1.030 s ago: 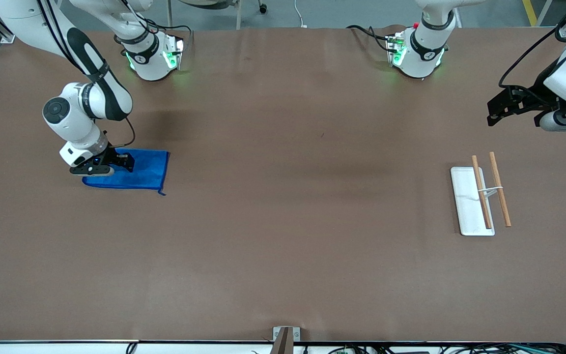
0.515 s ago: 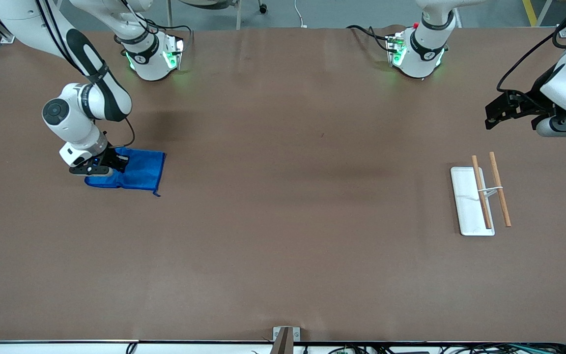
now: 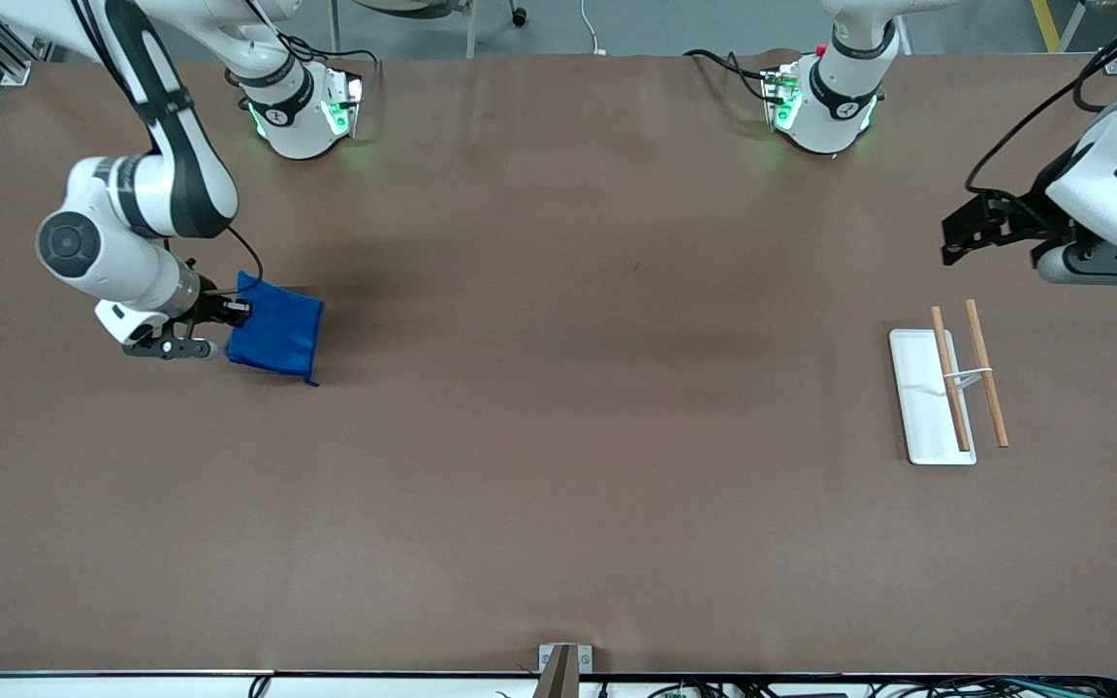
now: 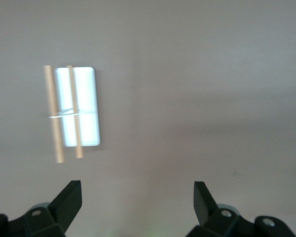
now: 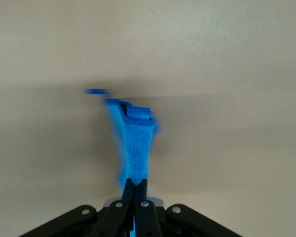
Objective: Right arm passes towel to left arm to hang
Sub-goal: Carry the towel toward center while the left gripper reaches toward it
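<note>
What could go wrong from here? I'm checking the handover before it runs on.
The right gripper pinches only a thin edge of the towel, so the cloth may slip out in transit. Its free end hangs low and could drag on the table. The open left gripper may struggle to catch a bunched, swinging towel.

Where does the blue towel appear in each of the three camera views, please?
Front view: the towel hangs from the right hand at the right arm's end of the table.
Right wrist view: the towel is pinched in the shut hand.
Left wrist view: not in it.
Shared landmark: the brown table.
</note>
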